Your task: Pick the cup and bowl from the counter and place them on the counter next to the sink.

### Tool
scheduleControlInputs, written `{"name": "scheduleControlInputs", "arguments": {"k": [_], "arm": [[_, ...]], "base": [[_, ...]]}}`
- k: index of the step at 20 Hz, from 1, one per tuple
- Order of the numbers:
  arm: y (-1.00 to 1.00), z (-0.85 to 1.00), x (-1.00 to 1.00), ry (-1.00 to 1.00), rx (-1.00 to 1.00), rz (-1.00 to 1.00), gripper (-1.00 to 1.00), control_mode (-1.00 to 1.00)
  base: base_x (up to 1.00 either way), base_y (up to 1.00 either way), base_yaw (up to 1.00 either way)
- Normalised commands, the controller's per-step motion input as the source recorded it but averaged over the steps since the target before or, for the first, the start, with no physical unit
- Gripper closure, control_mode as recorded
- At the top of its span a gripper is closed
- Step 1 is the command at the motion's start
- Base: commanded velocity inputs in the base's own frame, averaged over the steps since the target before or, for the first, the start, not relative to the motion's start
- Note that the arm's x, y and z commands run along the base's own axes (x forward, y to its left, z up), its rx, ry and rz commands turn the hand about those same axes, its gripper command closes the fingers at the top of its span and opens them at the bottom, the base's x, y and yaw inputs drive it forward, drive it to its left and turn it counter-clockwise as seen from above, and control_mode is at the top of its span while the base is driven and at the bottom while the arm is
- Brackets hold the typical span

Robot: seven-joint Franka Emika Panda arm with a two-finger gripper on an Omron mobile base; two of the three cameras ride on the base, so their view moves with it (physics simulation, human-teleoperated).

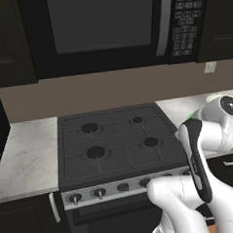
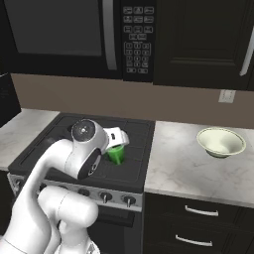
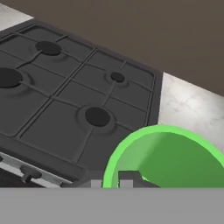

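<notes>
My gripper (image 2: pixel 117 148) is shut on the rim of the bright green cup (image 2: pixel 116 156), which hangs just above the right side of the stovetop. In the hand view the cup (image 3: pixel 175 164) shows its open mouth at the lower right, with the gripper (image 3: pixel 110 182) pinching its near rim. The pale cream bowl (image 2: pixel 221 142) sits upright on the marbled counter (image 2: pixel 183 168) to the right of the stove, well clear of the gripper. The sink is out of view.
A black gas stovetop (image 1: pixel 115 138) with four burners and front knobs lies under the arm. A dark microwave (image 1: pixel 103 26) hangs above it. More marbled counter (image 1: pixel 28 158) lies left of the stove. Dark drawers (image 2: pixel 198 218) run below the counter.
</notes>
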Motion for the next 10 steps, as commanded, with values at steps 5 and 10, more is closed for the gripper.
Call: {"name": "scheduleControlInputs", "arguments": {"k": [5,10], "arm": [[0.49,0.16,-0.26,0.00,0.00,0.03,1.00,-1.00],[0.46,0.21,-0.55,0.00,0.00,0.04,1.00,-1.00]], "base": [[0.00,0.00,0.00],[0.00,0.00,0.00]]}}
